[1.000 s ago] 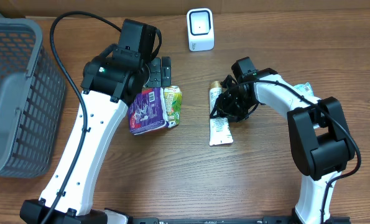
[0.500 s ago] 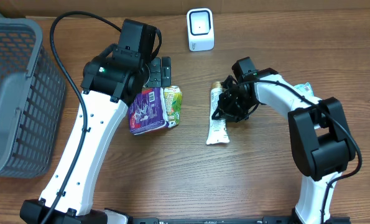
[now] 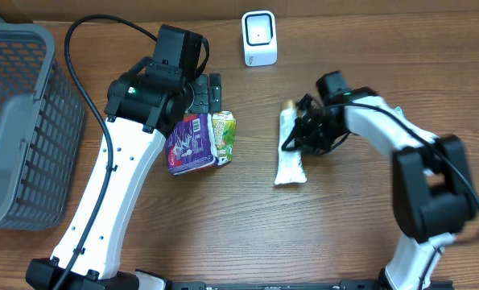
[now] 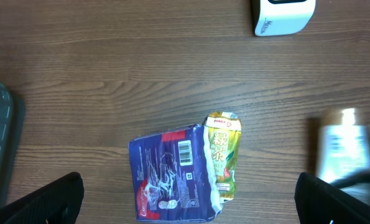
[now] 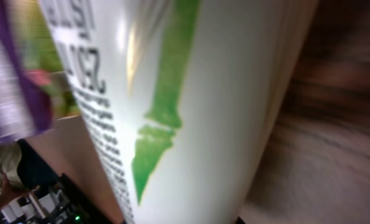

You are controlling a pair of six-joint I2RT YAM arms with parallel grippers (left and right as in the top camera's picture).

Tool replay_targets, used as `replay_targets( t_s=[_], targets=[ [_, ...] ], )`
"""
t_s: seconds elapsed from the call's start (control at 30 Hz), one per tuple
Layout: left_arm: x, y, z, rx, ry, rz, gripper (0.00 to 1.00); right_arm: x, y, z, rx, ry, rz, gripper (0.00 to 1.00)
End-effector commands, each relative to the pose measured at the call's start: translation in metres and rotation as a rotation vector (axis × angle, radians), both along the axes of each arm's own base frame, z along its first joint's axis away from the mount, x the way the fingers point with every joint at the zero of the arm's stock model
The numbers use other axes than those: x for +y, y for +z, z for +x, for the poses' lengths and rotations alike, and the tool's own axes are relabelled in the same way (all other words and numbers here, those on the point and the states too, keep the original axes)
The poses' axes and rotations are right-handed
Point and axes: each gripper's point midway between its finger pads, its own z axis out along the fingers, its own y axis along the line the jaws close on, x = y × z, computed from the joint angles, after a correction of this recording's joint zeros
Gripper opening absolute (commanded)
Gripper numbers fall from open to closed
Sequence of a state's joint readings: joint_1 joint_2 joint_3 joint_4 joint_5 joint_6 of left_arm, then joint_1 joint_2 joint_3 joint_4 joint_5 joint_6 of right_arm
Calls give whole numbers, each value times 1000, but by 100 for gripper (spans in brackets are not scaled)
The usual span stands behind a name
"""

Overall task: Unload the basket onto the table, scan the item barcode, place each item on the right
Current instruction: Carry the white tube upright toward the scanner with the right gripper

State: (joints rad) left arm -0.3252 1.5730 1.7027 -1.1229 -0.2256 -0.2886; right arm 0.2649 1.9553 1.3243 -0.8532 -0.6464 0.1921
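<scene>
1. Wood-grain table (image 3: 223, 217) is under it all: the scanner (image 3: 259, 38) is standing at the far edge, and the white tube (image 3: 290, 161) is being lifted just short of it, cap pointing away from me.
2. The right gripper (image 3: 305, 133) is clamping the tube on its upper half, jaws pressed together on it. I am not able to tell whether the tail is dragging on the wood or hanging clear of it.
3. That hold is looking off-centre to me, so the long soft tail is likely to swing or sag as the arm is carrying it, and the tube may be twisting in the jaws.
4. Squeezing a soft tube this hard is risking a slip, or paste being forced toward the cap.
5. The wrist view is showing print and a green mark but no barcode, so the code may be facing away from the scanner window and the pass may be reading nothing.
6. The left gripper (image 3: 206, 93) is hanging with its jaws wide apart over the purple pouch (image 3: 191, 143) and green packet (image 3: 223, 135). A wide swing leftward by the right arm is risking a knock against it.
</scene>
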Motion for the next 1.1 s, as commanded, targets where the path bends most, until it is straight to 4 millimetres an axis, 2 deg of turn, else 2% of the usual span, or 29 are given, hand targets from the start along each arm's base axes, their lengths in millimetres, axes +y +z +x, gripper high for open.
replay_targets(
  t_s=[0.0,0.13,0.27,0.43,0.6,0.77,0.93,1.07],
  targets=[
    [4,6,4,-20,24,3,100,5,104,11,-278,47,133,4],
    [4,6,4,-20,24,3,100,2,179,2,-439,51,195,4],
    [4,6,4,-20,24,3,100,6,243,-20,-540,74,310,4],
    [4,6,4,-20,24,3,100,9,282,-40,-571,79,400,4],
    [4,6,4,-20,24,3,100,15,298,-52,-582,124,479,4],
    [4,6,4,-20,24,3,100,13,298,-46,-605,110,458,4],
    [4,6,4,-20,24,3,100,0,282,-5,-654,-57,260,3],
    [4,6,4,-20,24,3,100,-10,273,37,-682,-143,45,4]
  ],
)
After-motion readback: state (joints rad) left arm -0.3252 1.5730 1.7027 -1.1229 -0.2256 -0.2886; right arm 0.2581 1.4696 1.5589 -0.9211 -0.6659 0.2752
